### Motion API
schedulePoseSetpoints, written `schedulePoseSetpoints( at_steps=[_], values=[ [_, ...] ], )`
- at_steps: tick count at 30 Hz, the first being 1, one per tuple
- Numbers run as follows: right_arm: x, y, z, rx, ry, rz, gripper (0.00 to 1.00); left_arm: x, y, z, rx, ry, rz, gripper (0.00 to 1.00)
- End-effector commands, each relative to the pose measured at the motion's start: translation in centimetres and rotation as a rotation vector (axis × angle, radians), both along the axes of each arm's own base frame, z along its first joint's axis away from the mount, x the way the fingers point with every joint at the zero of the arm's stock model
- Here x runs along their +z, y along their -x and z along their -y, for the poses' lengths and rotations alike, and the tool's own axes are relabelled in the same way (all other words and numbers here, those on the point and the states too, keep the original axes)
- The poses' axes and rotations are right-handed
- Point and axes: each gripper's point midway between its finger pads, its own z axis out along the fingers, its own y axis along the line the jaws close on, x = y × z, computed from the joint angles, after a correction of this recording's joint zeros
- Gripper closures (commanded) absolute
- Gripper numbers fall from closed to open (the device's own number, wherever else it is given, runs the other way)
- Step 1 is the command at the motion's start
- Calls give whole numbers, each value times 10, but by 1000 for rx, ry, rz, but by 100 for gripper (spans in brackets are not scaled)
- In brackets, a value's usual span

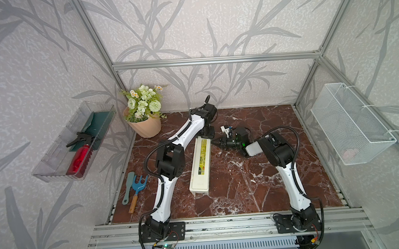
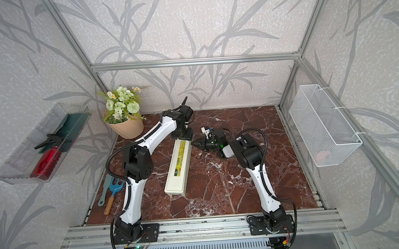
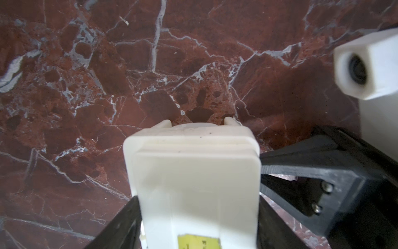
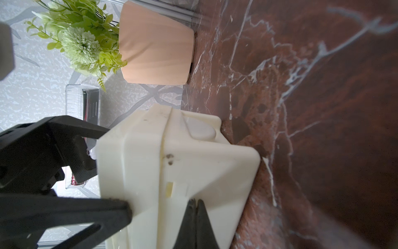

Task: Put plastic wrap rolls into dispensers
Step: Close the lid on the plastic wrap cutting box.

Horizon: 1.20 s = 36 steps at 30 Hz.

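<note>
Dispenser axis: we see the dispenser (image 1: 200,167) lying flat on the tabletop (image 1: 256,173), label side up, its long axis running from the front edge toward the back wall, the far end leaning slightly right
Left pincer: our left pincer (image 3: 197,183) is clamped across the far end, one finger on each long side
Right pincer: our right pincer (image 1: 215,141) has its tips together, against the right side wall near that far end
Hidden: the lid is down, so we cannot see inside; the label print is too small to read
Surface and room: red-brown marble with white veins; grey leaf wallpaper; flowerpot (image 1: 146,127) in the back left corner; wire basket (image 1: 350,125) on the right wall
</note>
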Motion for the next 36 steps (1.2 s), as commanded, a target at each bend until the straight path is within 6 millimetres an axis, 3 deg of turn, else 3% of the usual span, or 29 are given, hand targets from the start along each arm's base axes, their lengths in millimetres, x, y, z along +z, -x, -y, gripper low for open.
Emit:
schedulePoseSetpoints(
  at_steps=[1, 8, 17, 36],
  values=[
    [-15, 25, -24, 73, 45, -31, 100, -111, 56, -28, -56, -199, -333, 100],
    [-16, 26, -22, 74, 54, -31, 100, -106, 51, -24, -55, -160, -307, 100],
    [-17, 22, -15, 60, 44, -42, 100, -64, 35, -15, -70, -100, -229, 100],
    [6, 20, -3, 46, -4, -16, 100, -10, 6, -10, -52, -46, -104, 48]
  ],
)
